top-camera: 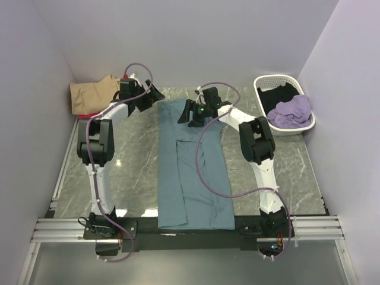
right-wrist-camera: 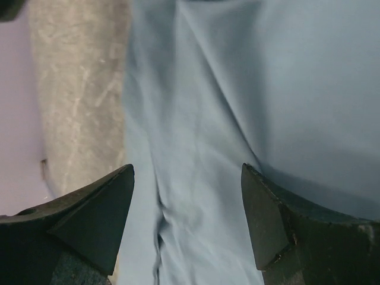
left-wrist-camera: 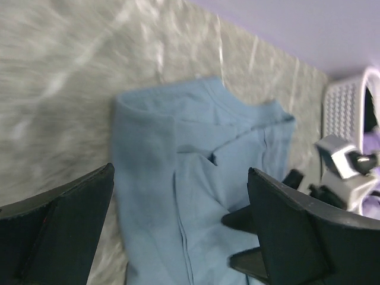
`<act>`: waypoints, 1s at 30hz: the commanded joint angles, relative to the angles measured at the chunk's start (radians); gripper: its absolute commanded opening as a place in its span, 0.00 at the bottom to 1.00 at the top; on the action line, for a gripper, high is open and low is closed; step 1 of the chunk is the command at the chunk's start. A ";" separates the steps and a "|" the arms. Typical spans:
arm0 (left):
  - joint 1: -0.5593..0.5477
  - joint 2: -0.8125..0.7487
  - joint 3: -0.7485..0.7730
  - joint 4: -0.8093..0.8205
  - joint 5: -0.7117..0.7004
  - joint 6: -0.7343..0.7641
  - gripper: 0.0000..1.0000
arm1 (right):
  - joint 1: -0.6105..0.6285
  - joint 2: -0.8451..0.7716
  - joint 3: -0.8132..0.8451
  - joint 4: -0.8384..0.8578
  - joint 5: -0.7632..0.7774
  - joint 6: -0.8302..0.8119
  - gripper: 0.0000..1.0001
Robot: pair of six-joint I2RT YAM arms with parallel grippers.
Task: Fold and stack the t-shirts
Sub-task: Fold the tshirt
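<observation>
A teal-blue t-shirt (top-camera: pixel 193 172) lies on the marble table as a long strip with both sides folded in, collar at the far end (left-wrist-camera: pixel 196 154). My left gripper (top-camera: pixel 155 95) hovers open beside the collar's left corner, nothing between its fingers (left-wrist-camera: pixel 71 219). My right gripper (top-camera: pixel 185 113) stands open just over the shirt's upper part; blue cloth (right-wrist-camera: pixel 196 148) fills the gap between its fingers (right-wrist-camera: pixel 101 214). A folded tan t-shirt (top-camera: pixel 92 92) lies on a red one (top-camera: pixel 90 115) at the far left. Lilac (top-camera: pixel 291 111) and black (top-camera: pixel 282 95) shirts sit in the basket.
A white lattice-sided basket (top-camera: pixel 264 83) stands at the far right of the table. Pale walls close in on the left, back and right. The arms' bases and a metal rail (top-camera: pixel 178 228) run along the near edge.
</observation>
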 commanded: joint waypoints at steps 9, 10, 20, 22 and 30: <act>-0.002 0.249 0.192 0.228 0.355 -0.154 1.00 | -0.069 -0.422 -0.234 0.044 0.181 -0.129 0.80; -0.002 0.254 0.198 0.237 0.367 -0.155 0.99 | -0.069 -0.430 -0.241 0.041 0.184 -0.134 0.80; -0.002 0.217 0.204 0.261 0.357 -0.130 1.00 | -0.072 -0.428 -0.281 0.040 0.176 -0.134 0.80; -0.002 0.245 0.229 0.262 0.364 -0.138 1.00 | -0.070 -0.424 -0.280 0.035 0.178 -0.134 0.81; -0.014 0.346 0.332 0.236 0.381 -0.165 0.99 | -0.072 -0.404 -0.272 0.017 0.181 -0.144 0.81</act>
